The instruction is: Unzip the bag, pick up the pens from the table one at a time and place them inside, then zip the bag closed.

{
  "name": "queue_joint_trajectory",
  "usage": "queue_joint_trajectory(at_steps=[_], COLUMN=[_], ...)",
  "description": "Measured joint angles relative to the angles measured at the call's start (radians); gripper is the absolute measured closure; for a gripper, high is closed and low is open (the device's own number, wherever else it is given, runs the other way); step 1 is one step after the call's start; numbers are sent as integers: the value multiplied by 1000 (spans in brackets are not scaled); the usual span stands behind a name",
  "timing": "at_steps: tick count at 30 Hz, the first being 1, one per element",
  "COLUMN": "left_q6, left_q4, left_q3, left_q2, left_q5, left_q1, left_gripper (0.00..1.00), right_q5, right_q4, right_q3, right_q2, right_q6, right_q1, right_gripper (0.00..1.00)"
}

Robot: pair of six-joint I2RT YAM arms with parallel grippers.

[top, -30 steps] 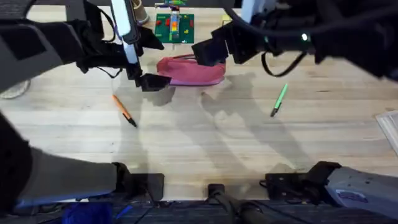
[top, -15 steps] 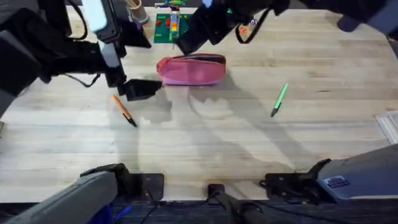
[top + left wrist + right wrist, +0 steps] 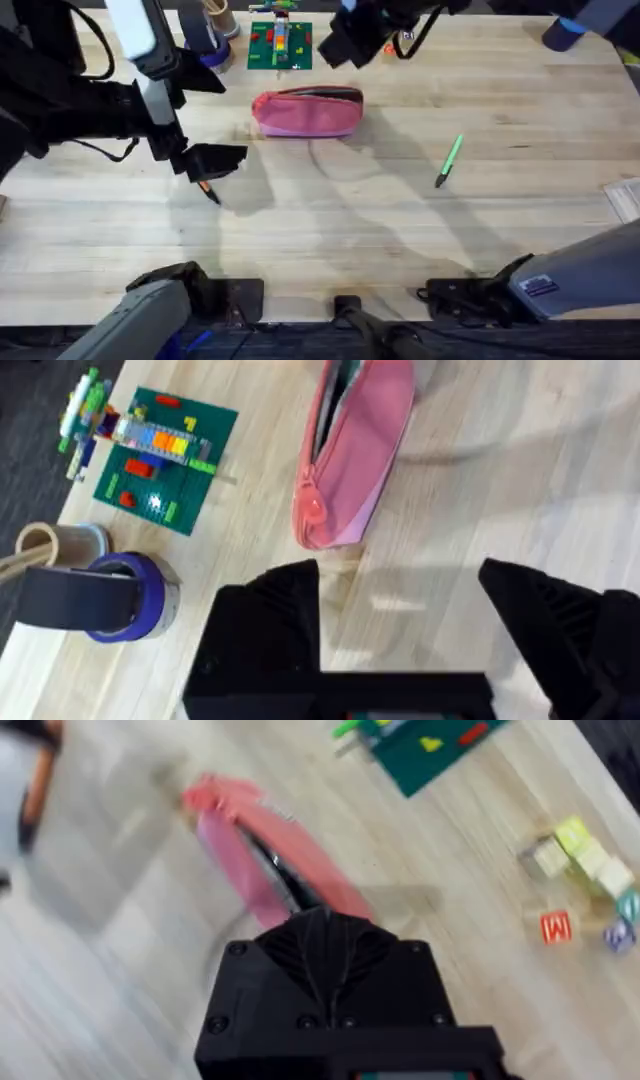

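Note:
The pink bag (image 3: 307, 113) lies at the back middle of the table (image 3: 330, 240), its top zipper parted on a dark slit (image 3: 335, 390). My left gripper (image 3: 212, 161) hovers open just over the orange pen (image 3: 208, 190), which it partly hides. In the left wrist view the fingers (image 3: 285, 615) stand wide apart with bare wood between them, and the bag (image 3: 355, 450) lies beyond. The green pen (image 3: 449, 160) rests alone to the right of the bag. My right gripper (image 3: 340, 45) is shut and raised behind the bag, holding nothing; its view shows the bag (image 3: 265, 850) blurred below.
A green brick plate (image 3: 280, 45) with small builds sits behind the bag, with tape rolls (image 3: 205, 40) to its left. Letter blocks (image 3: 585, 870) lie near the plate. A blue object (image 3: 565, 30) is at the back right and a paper (image 3: 625, 200) at the right edge.
My left gripper has moved away from the bag's left end, nearer and leftward, over the orange pen. My right gripper has pulled back from the bag toward the far edge.

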Motion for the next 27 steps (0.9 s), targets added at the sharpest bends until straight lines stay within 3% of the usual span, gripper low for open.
queue_joint_trajectory(at_steps=[5,11,27], left_q6=[0,0,0], left_q4=[0,0,0], left_q3=[0,0,0], left_q2=[0,0,0], left_q5=[-2,-3,-3], left_q1=[0,0,0], left_gripper=[8,8,8], right_q5=[-112,-154,-168], right_q4=[-34,-32,45], right_q3=[1,1,1], right_q2=[50,133,219], right_q6=[-281,-486,-579], right_q1=[-3,-1,-1], right_gripper=[972,972,971])
